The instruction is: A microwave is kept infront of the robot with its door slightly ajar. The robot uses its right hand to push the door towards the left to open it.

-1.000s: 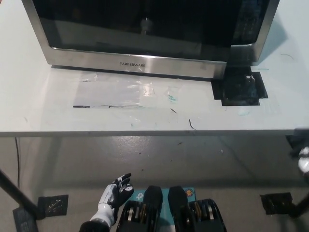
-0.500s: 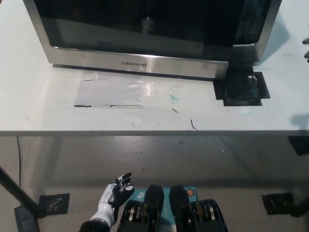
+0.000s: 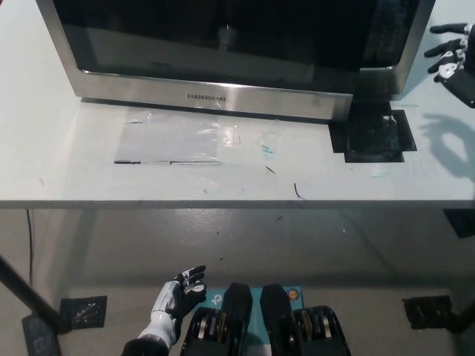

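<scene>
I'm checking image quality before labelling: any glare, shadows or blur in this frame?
Head view: the microwave door glass is dark with faint reflections; the right hand, fingers spread, casts a soft shadow on the table; the left hand rests low, sharp; no obvious blur.

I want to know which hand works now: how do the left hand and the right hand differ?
The left hand is white and hangs low, below the table edge; the right hand is black and raised above the table, right of the microwave. Neither touches the microwave. Both are open, holding nothing.
</scene>
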Available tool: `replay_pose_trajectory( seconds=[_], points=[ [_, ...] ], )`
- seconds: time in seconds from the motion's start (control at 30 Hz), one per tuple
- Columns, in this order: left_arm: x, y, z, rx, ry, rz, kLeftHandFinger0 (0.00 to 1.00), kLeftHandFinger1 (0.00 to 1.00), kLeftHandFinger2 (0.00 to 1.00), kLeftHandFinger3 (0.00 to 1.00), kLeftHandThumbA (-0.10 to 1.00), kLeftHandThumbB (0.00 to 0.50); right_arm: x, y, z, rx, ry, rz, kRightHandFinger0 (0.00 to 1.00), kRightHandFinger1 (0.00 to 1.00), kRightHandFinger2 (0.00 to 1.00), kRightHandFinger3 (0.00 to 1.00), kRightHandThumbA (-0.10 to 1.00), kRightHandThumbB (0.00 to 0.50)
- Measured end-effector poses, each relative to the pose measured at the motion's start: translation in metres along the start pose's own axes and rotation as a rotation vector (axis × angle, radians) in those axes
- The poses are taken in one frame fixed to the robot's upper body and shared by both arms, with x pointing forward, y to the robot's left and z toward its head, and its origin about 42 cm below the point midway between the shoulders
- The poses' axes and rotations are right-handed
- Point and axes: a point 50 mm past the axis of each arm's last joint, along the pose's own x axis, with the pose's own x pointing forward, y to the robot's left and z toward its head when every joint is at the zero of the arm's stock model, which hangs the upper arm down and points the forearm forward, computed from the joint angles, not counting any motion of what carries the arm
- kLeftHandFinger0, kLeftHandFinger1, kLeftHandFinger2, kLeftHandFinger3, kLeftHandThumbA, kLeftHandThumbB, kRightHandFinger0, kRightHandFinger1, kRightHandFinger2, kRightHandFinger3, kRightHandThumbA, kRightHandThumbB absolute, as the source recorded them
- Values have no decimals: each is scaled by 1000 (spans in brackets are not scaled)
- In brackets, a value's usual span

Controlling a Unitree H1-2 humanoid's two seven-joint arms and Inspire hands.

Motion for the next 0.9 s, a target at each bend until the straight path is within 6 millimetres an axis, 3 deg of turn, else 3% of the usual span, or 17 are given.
replay_pose_trajectory(
  seconds=[0.2, 0.3, 0.4, 0.5, 0.6, 0.7, 0.77, 0.9],
  points=[
    [2, -1, 4, -1, -7, -3, 871, 870, 904, 792, 95, 198, 17, 7, -9, -39, 54, 2, 289, 347, 442, 689, 42, 175],
    [2, -2, 4, -3, -8, -5, 963, 927, 937, 829, 153, 215, 30, 14, -6, -74, 64, 13, 286, 335, 422, 650, 18, 185],
    [2, -3, 4, -1, -8, -7, 966, 945, 958, 858, 153, 191, 41, 22, -1, -103, 64, 22, 304, 327, 399, 589, 82, 198],
    [2, -4, 5, 7, -11, -12, 966, 958, 975, 881, 165, 196, 52, 34, 2, -138, 76, 36, 301, 333, 410, 581, 72, 188],
    [2, -4, 5, 11, -10, -16, 953, 931, 956, 841, 148, 207, 62, 45, 9, -147, 71, 39, 309, 352, 437, 601, 71, 184],
    [2, -4, 5, 10, -10, -21, 928, 908, 938, 828, 155, 200, 66, 58, 18, -148, 53, 46, 324, 352, 423, 572, 63, 185],
    [2, -5, 5, 11, -10, -25, 948, 926, 954, 846, 150, 167, 67, 67, 20, -146, 47, 56, 292, 328, 394, 533, 82, 189],
    [3, -4, 5, 16, -11, -31, 938, 919, 951, 851, 140, 187, 70, 78, 22, -154, 45, 61, 279, 317, 390, 544, 120, 199]
  ],
)
